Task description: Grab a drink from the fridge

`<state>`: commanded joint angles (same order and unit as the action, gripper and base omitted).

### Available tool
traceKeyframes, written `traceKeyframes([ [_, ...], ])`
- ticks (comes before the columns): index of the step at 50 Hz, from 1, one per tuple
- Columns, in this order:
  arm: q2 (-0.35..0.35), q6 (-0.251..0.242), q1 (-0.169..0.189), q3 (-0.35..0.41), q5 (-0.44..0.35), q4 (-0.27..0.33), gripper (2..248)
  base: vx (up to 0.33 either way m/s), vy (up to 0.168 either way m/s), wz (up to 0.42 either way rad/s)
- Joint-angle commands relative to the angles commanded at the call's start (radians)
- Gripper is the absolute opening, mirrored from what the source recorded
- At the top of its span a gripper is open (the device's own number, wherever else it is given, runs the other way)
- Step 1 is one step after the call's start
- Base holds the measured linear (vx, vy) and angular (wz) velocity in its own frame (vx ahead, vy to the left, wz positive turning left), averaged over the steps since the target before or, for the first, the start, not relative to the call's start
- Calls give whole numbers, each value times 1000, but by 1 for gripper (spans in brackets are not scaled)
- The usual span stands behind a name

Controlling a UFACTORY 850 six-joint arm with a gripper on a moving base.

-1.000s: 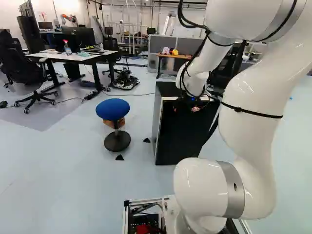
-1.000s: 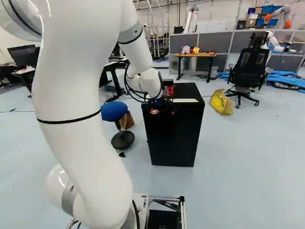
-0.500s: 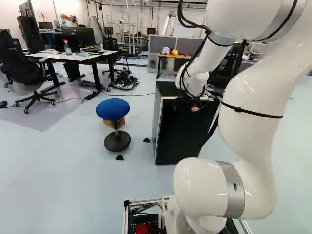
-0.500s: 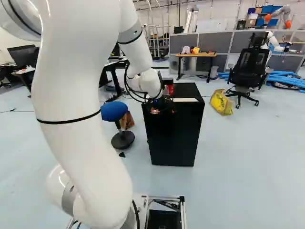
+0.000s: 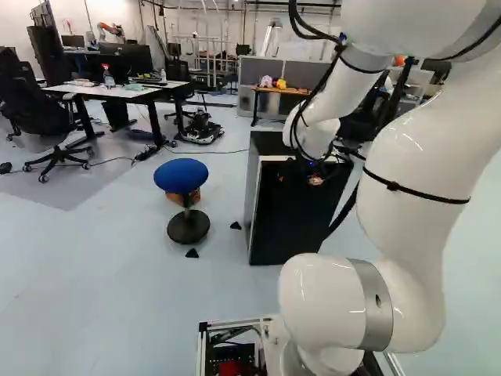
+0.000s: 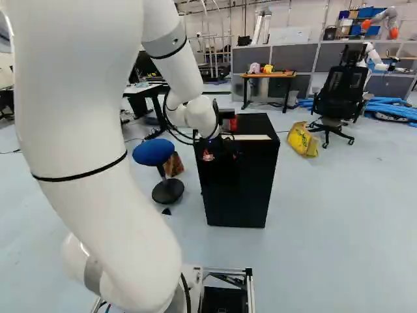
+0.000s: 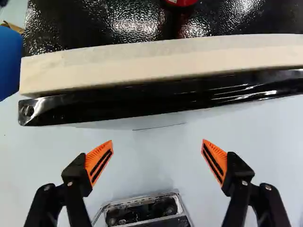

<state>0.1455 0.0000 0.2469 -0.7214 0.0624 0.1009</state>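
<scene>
A black fridge (image 6: 238,186) stands ahead of the base, a blue stool (image 5: 182,177) near its left side. The gripper (image 6: 219,154) is just off its near top edge, fingers spread (nothing between them). The red can (image 7: 182,2) sits on top, back from that edge.

The bent arm (image 5: 407,227) reaches forward, its jaws pointing down, spread wide.

The claw (image 6: 220,151) could pass above the floor (image 6: 332,202) right of the fridge (image 6: 238,189), whose bulk blocks the way on the far side, while a blue stool (image 6: 154,152) obstructs low passage at left.
</scene>
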Motion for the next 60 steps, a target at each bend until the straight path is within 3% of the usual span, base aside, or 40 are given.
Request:
traceKeyframes([
  [13,-57,0,19,63,-79,0,247,0,0,0],
  [42,-179,0,92,191,-377,28,247,0,0,0],
  [60,-183,0,94,195,-567,82,247,0,0,0],
])
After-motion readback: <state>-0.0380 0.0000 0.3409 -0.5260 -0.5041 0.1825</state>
